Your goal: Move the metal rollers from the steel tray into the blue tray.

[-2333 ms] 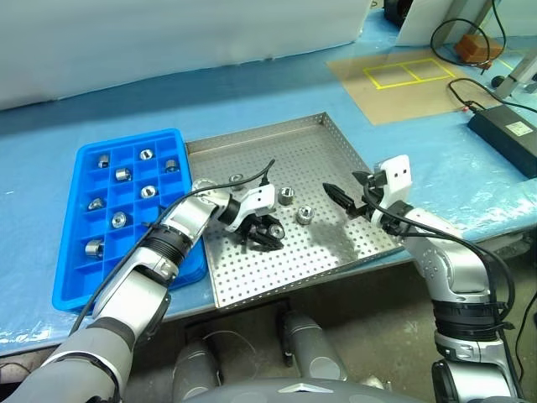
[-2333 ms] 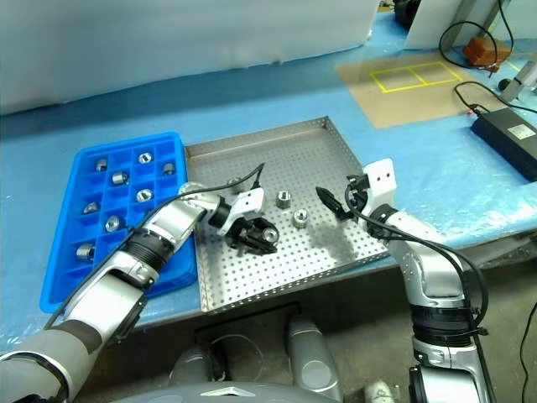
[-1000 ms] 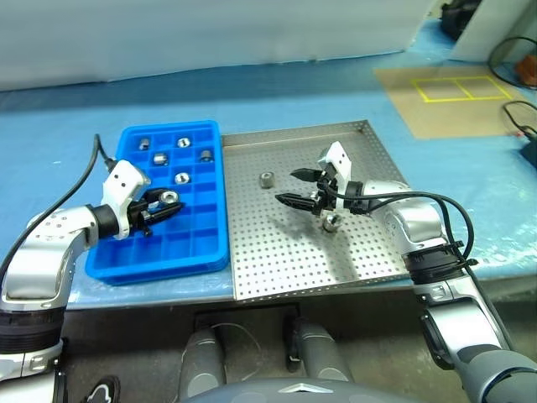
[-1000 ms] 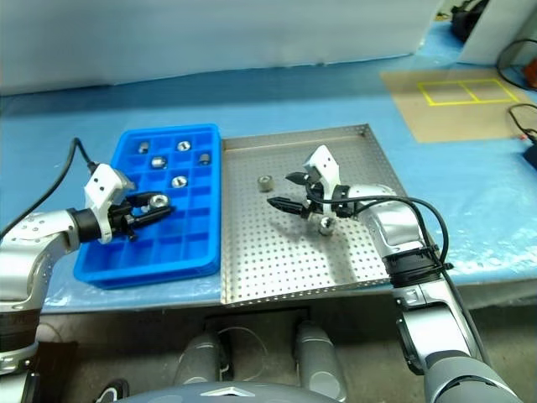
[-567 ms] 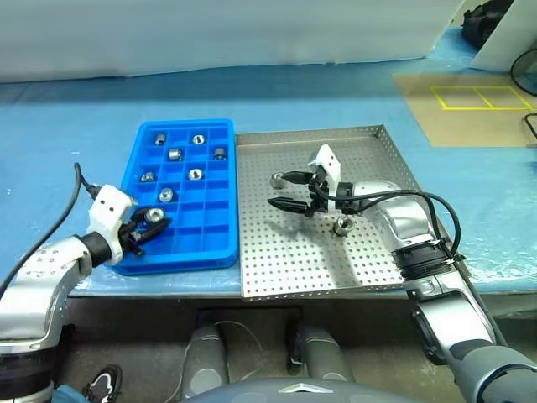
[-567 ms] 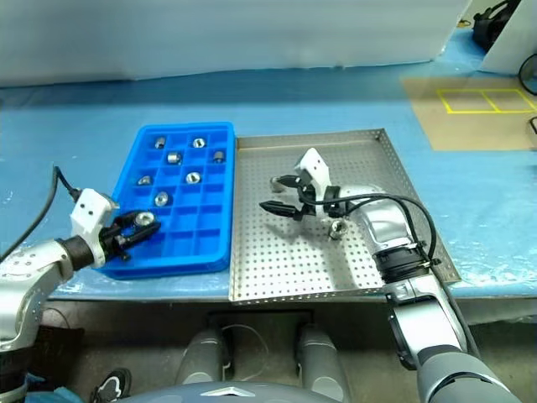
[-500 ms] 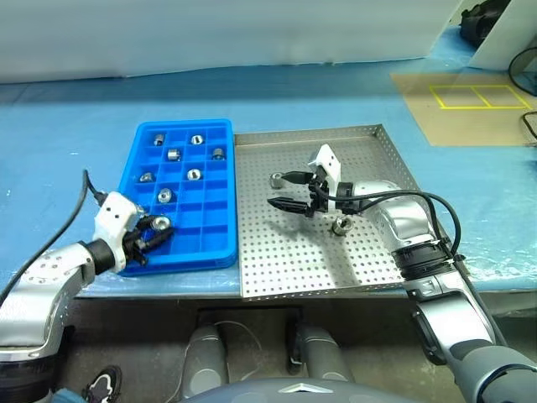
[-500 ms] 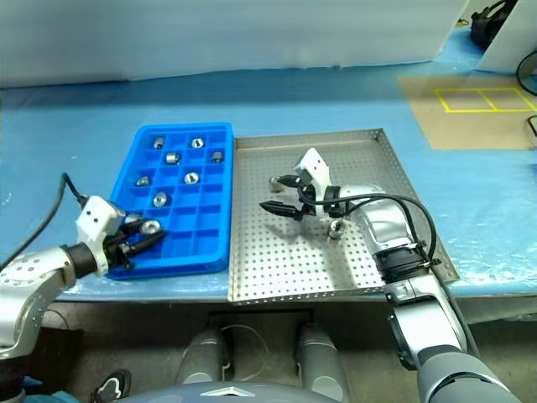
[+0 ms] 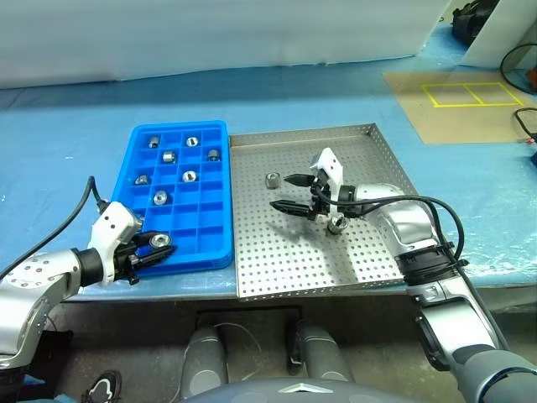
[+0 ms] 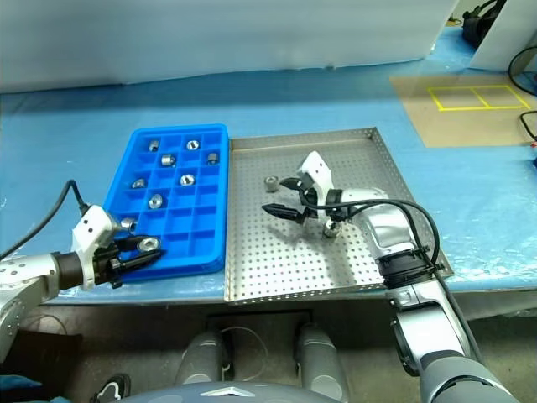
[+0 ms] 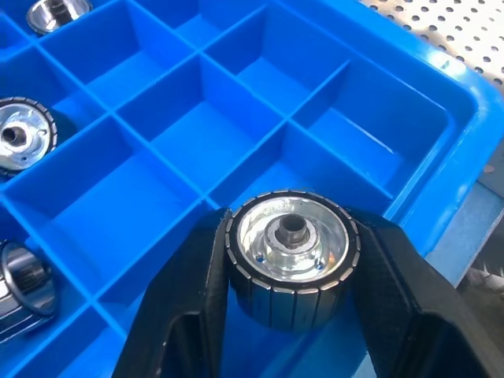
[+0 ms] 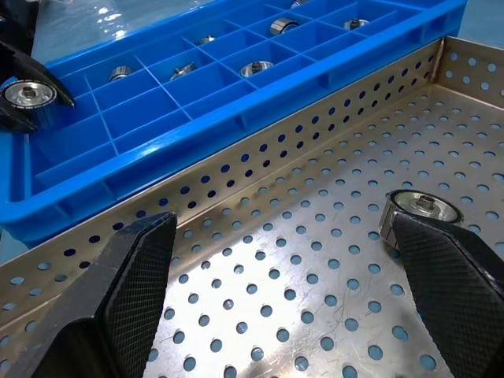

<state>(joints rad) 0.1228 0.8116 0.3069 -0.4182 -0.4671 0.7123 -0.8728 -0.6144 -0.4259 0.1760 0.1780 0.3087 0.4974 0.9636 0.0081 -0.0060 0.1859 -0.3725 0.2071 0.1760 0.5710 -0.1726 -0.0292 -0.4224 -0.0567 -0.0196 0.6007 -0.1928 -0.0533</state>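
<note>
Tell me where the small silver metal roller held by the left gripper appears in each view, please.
Left eye view: roller between the left gripper's black fingers, at the bright blue plastic tray's near edge.
Right eye view: same roller over the tray's near left part.
Left wrist view: centre, clamped over a compartment.
Right wrist view: upper left edge, over the tray's end.
Shared landmark: the blue tray.

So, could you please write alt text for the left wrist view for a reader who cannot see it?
The left gripper holds a metal roller between its two black fingers, just above the blue tray and its square compartments. Other rollers sit in nearby compartments, and the steel tray borders one corner.
</note>
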